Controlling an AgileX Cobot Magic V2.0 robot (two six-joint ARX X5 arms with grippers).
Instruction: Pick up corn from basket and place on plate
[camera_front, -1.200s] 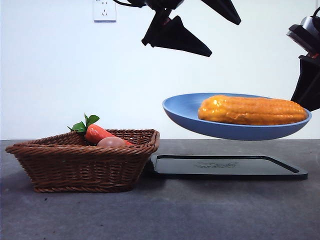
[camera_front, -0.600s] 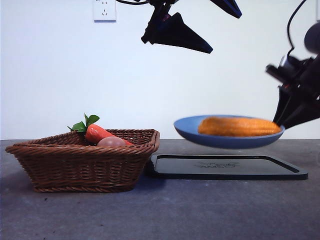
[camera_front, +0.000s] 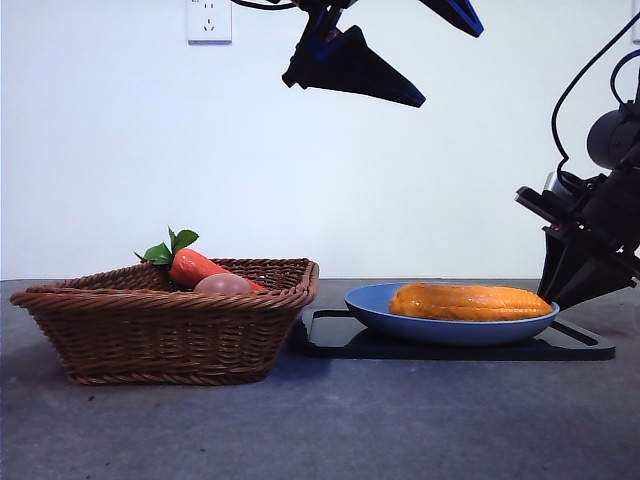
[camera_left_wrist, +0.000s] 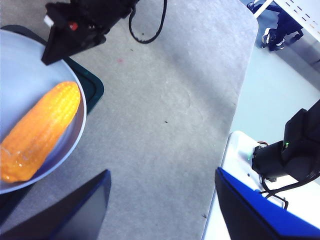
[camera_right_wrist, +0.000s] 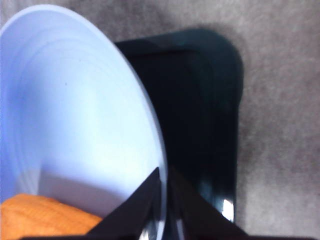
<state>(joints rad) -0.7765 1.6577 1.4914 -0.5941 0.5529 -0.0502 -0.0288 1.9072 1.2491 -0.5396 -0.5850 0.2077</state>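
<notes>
The orange-yellow corn (camera_front: 465, 302) lies lengthwise in the blue plate (camera_front: 440, 328), which rests on the black tray (camera_front: 580, 345) to the right of the wicker basket (camera_front: 160, 330). My right gripper (camera_front: 550, 300) is low at the plate's right edge. In the right wrist view it (camera_right_wrist: 164, 175) is shut on the plate's rim (camera_right_wrist: 150, 130), with one end of the corn (camera_right_wrist: 40, 217) nearby. High above the plate, my left gripper (camera_front: 450, 67) hangs open and holds nothing. Its wrist view (camera_left_wrist: 162, 175) looks down on the corn (camera_left_wrist: 40, 135) and plate (camera_left_wrist: 75, 145).
A red-orange carrot (camera_front: 195, 267) with green leaves and a pinkish egg-like item (camera_front: 222, 284) lie in the basket. The tray's dark edge (camera_right_wrist: 210, 125) shows beside the plate. A wall socket (camera_front: 209, 20) is on the back wall. The table's edge (camera_left_wrist: 240, 100) runs close to the plate's far side.
The right gripper has lowered the plate with the corn from mid-air down onto the black tray. The left gripper has stayed high above.
</notes>
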